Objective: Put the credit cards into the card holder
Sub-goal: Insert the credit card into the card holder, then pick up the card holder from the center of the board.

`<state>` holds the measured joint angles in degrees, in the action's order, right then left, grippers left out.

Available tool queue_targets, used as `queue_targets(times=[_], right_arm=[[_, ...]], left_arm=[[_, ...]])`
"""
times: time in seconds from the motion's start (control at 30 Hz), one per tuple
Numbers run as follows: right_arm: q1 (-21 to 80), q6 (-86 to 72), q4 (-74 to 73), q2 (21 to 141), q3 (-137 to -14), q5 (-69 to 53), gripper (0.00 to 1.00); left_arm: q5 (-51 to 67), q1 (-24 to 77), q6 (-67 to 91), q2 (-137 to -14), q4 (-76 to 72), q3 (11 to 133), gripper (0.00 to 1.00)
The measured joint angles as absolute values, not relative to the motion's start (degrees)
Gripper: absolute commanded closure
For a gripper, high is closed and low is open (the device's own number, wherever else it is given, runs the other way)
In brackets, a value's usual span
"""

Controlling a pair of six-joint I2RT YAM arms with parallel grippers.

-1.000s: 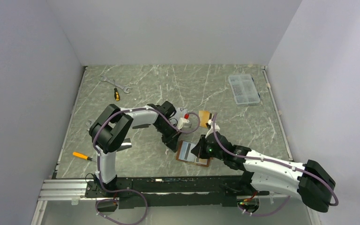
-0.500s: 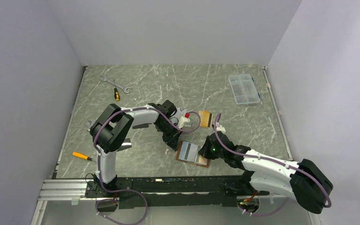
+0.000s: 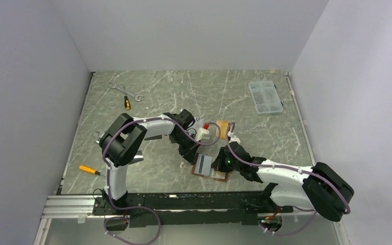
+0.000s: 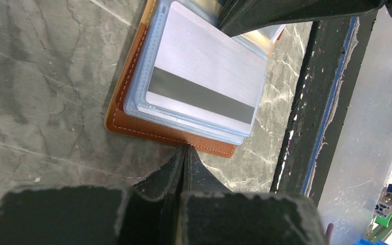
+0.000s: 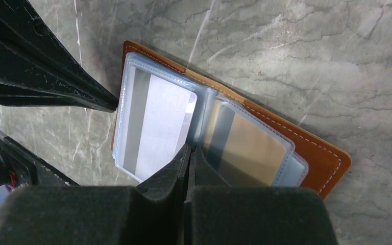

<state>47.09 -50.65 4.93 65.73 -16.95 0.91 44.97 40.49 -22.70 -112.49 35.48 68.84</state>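
The card holder [image 3: 207, 168] lies open near the table's front edge, tan leather with clear sleeves. A silver-grey card with a dark stripe [image 5: 155, 125] sits in its left sleeve, also seen in the left wrist view [image 4: 204, 84]. A tan-looking card [image 5: 250, 148] shows through the right sleeve. My left gripper [image 4: 185, 148] is shut, its tip touching the holder's [image 4: 132, 125] leather edge. My right gripper [image 5: 190, 148] is shut, its tip resting on the fold between the sleeves. An orange card [image 3: 223, 126] lies on the table behind the holder.
A clear compartment box [image 3: 265, 96] stands at the back right. A wrench [image 3: 125, 91] and a yellow-handled screwdriver [image 3: 127, 102] lie at the back left, and an orange screwdriver [image 3: 89, 169] at the front left. The black front rail [image 4: 311, 127] runs just beside the holder.
My right gripper came down to the middle of the holder. My left gripper has stayed at the holder's edge.
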Motion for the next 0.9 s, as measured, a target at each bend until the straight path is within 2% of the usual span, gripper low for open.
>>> queue_targets(times=[0.3, 0.33, 0.5, 0.6, 0.67, 0.7, 0.73, 0.77, 0.8, 0.83, 0.9], right_arm=[[48.01, -50.61, 5.82, 68.42, -18.59, 1.23, 1.00], [48.18, -50.57, 5.82, 68.55, -18.70, 1.41, 0.97], [48.75, -50.89, 2.50, 67.26, -20.08, 2.50, 0.52], [48.93, -51.33, -3.53, 62.41, -21.82, 3.99, 0.38], [49.32, -51.83, -7.44, 58.43, -23.40, 4.73, 0.32], [49.43, -52.18, -9.08, 56.64, -24.03, 5.23, 0.29], [49.50, -52.66, -11.07, 54.81, -24.75, 5.82, 0.25], [49.50, -53.17, -12.60, 53.41, -25.17, 6.26, 0.22], [49.50, -53.95, -14.52, 51.86, -25.50, 6.83, 0.19], [49.50, -54.81, -16.36, 50.33, -25.52, 7.25, 0.17], [49.47, -56.69, -20.14, 47.24, -25.17, 7.51, 0.11]], left_arm=[[44.64, 40.53, -22.72, -112.49, 36.60, 68.90, 0.96], [44.58, 40.53, -22.72, -112.49, 36.80, 68.95, 0.97], [44.31, 40.34, -22.81, -112.49, 37.80, 69.25, 0.97], [44.38, 38.96, -23.09, -112.49, 39.27, 69.30, 0.95], [44.31, 37.65, -23.29, -112.20, 39.83, 69.32, 0.90], [44.16, 36.95, -23.33, -111.83, 40.16, 69.32, 0.85], [43.92, 36.29, -23.40, -111.20, 40.42, 69.30, 0.75], [43.57, 35.81, -23.49, -110.32, 40.62, 69.28, 0.44], [42.65, 35.09, -23.46, -108.57, 40.80, 69.04, 0.07], [41.74, 34.57, -24.08, -106.67, 41.08, 68.86, 0.01], [39.77, 34.02, -24.12, -102.37, 41.69, 68.64, 0.01]])
